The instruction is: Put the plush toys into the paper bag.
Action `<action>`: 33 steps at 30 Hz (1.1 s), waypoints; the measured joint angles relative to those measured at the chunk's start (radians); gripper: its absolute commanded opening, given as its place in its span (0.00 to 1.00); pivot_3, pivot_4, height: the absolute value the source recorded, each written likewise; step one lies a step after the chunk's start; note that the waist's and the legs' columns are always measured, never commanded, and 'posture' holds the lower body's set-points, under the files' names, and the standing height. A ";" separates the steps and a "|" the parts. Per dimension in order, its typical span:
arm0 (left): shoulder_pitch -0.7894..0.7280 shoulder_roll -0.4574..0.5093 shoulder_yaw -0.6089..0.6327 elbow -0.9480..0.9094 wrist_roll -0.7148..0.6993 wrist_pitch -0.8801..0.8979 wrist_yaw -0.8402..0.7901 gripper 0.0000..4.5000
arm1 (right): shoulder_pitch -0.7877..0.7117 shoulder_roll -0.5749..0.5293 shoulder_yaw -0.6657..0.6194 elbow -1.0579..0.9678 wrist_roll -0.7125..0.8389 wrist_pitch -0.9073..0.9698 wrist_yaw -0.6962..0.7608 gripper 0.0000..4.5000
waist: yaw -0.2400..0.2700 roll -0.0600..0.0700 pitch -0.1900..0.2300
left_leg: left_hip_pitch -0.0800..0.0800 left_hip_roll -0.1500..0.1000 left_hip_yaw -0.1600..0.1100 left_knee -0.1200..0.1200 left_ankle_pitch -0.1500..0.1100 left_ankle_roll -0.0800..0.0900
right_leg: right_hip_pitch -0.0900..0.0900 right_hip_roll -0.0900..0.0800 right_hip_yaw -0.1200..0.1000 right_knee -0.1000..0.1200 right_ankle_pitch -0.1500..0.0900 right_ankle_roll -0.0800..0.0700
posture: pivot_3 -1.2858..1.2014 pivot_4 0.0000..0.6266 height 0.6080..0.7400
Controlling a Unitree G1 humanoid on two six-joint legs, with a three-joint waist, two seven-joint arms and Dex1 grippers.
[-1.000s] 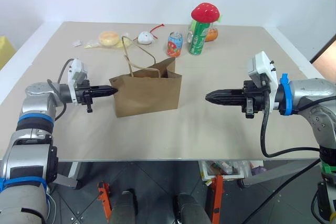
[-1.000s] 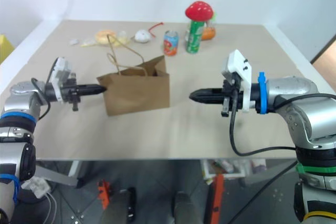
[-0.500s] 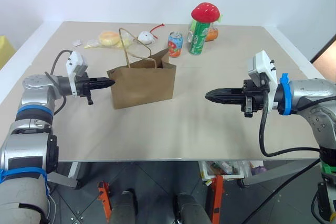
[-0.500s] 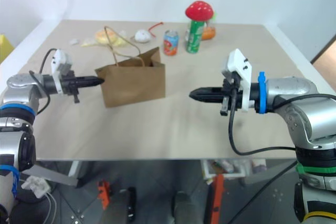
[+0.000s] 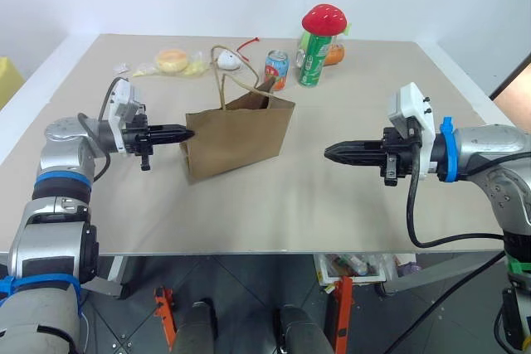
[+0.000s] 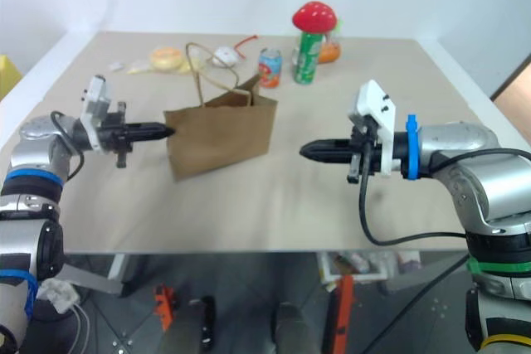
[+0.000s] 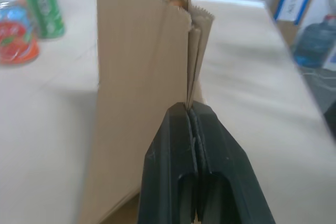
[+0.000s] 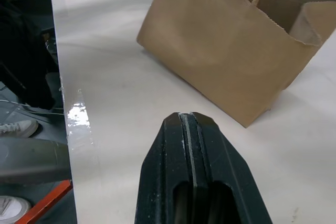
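The brown paper bag (image 5: 241,134) stands tilted on the table, left of the middle, with its cord handles (image 5: 222,72) up. My left gripper (image 5: 187,133) points level at the bag's left side and is shut on the side fold (image 7: 190,77). Farther right, my right gripper (image 5: 328,152) hovers shut over the table with nothing in it, pointing toward the bag (image 8: 226,51) with a gap between them. A mushroom-shaped plush toy is in view.
Along the table's far side stand a green can (image 5: 313,64) topped by a red mushroom-shaped item (image 5: 323,18), a red can (image 5: 276,70), a white round thing with a red cord (image 5: 230,59) and a wrapped yellow bun (image 5: 172,60).
The left gripper has moved up and to the right, and the bag has gone with it and now tilts. The right gripper has stayed in place.
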 measured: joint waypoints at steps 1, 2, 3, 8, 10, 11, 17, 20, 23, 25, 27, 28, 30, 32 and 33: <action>0.017 0.009 -0.011 -0.037 -0.025 0.025 -0.002 0.01 | -0.001 -0.002 0.000 0.004 0.000 -0.002 0.000 0.00 | 0.000 0.000 0.000 | 0.000 0.000 0.000 0.000 0.000 0.000 | 0.000 0.000 0.000 0.000 0.000 0.000 | 0.52 0.24 1.00; 0.044 0.027 -0.025 -0.088 -0.049 0.049 -0.001 0.01 | -0.003 -0.002 0.001 0.005 0.000 -0.004 0.001 0.00 | -0.001 0.000 0.000 | 0.000 0.000 0.000 0.000 0.000 0.000 | -0.001 0.000 0.000 0.000 0.000 0.000 | 0.52 0.24 1.00; 0.071 0.044 -0.037 -0.135 -0.072 0.066 -0.002 0.01 | -0.004 -0.005 0.001 0.007 0.000 -0.007 0.001 0.00 | -0.003 0.000 0.000 | 0.000 0.000 0.000 0.000 0.000 0.000 | 0.000 0.000 0.000 0.001 0.000 0.000 | 0.52 0.24 1.00; 0.183 0.076 -0.074 -0.306 -0.148 0.129 -0.003 0.01 | -0.008 -0.010 0.001 0.017 -0.001 -0.011 0.002 0.00 | -0.004 0.000 0.000 | 0.000 0.000 0.000 0.001 0.000 0.000 | 0.000 0.000 0.000 0.001 -0.002 -0.004 | 0.52 0.24 1.00; 0.209 0.078 -0.075 -0.341 -0.162 0.159 -0.002 0.01 | -0.009 -0.010 0.001 0.017 -0.001 -0.012 0.003 0.00 | -0.004 0.000 0.000 | 0.000 0.000 0.000 0.003 0.000 0.001 | 0.000 0.000 0.000 0.001 -0.002 -0.004 | 0.52 0.24 1.00; 0.213 0.078 -0.072 -0.355 -0.170 0.183 -0.002 0.01 | -0.010 -0.010 0.002 0.018 -0.002 -0.013 0.004 0.00 | -0.004 0.000 0.000 | 0.000 0.000 0.000 0.003 0.001 0.001 | 0.000 0.000 0.000 0.001 -0.001 -0.004 | 0.52 0.24 1.00; 0.218 0.102 -0.022 -0.438 -0.228 0.329 0.008 0.01 | -0.026 -0.010 0.015 0.038 -0.007 -0.022 0.022 0.00 | -0.005 0.000 0.000 | 0.000 0.000 0.000 0.003 0.001 0.001 | 0.000 0.000 0.001 0.001 0.000 -0.004 | 0.52 0.24 1.00; 0.223 0.135 0.008 -0.484 -0.272 0.440 0.020 0.01 | -0.056 -0.010 0.036 0.061 -0.018 -0.034 0.033 0.00 | -0.007 0.000 0.000 | 0.000 0.000 0.000 0.003 0.001 0.001 | -0.001 0.000 0.001 0.001 0.000 -0.004 | 0.52 0.24 1.00; 0.253 0.170 0.016 -0.510 -0.274 0.477 0.021 0.01 | -0.078 -0.004 0.053 0.082 -0.027 -0.050 0.044 0.00 | -0.011 0.000 0.000 | 0.000 0.000 0.000 0.002 0.001 0.001 | -0.001 0.000 0.001 0.001 -0.001 -0.004 | 0.52 0.24 1.00; 0.281 0.165 0.015 -0.496 -0.240 0.430 0.030 0.01 | -0.092 0.000 0.061 0.098 -0.032 -0.057 0.047 0.00 | -0.011 0.000 0.000 | 0.000 0.000 0.000 0.002 0.001 0.001 | -0.001 0.000 0.001 0.001 -0.001 -0.004 | 0.52 0.24 1.00; 0.284 0.144 0.010 -0.436 -0.183 0.349 0.051 0.01 | -0.099 0.005 0.069 0.104 -0.038 -0.062 0.055 0.00 | -0.010 0.000 0.000 | 0.000 0.000 0.000 0.002 0.001 0.001 | -0.001 0.000 0.001 0.001 -0.001 -0.005 | 0.52 0.24 1.00; 0.285 0.130 0.006 -0.377 -0.138 0.281 0.065 0.01 | -0.099 0.008 0.074 0.105 -0.039 -0.063 0.061 0.00 | -0.010 0.000 0.000 | 0.000 0.000 0.000 0.002 0.001 0.001 | -0.001 0.000 0.001 0.001 -0.001 -0.005 | 0.52 0.24 1.00; 0.283 0.118 0.004 -0.319 -0.102 0.225 0.081 0.01 | -0.100 0.008 0.077 0.106 -0.040 -0.066 0.063 0.00 | -0.010 0.000 0.000 | 0.000 0.000 0.001 0.002 0.001 0.001 | -0.001 0.000 0.001 0.001 0.000 -0.005 | 0.52 0.24 1.00; 0.261 0.087 0.001 -0.227 -0.054 0.143 0.109 0.01 | -0.101 0.008 0.078 0.109 -0.043 -0.068 0.064 0.00 | -0.008 0.000 0.000 | 0.000 0.000 0.002 0.002 0.001 0.001 | -0.001 -0.001 0.001 0.001 0.000 -0.005 | 0.52 0.24 1.00; 0.245 0.075 0.000 -0.197 -0.039 0.119 0.118 0.01 | -0.101 0.008 0.078 0.110 -0.044 -0.068 0.065 0.00 | -0.005 0.000 0.000 | 0.000 0.000 0.002 0.003 0.001 0.001 | -0.001 -0.001 0.001 0.001 0.000 -0.004 | 0.52 0.24 1.00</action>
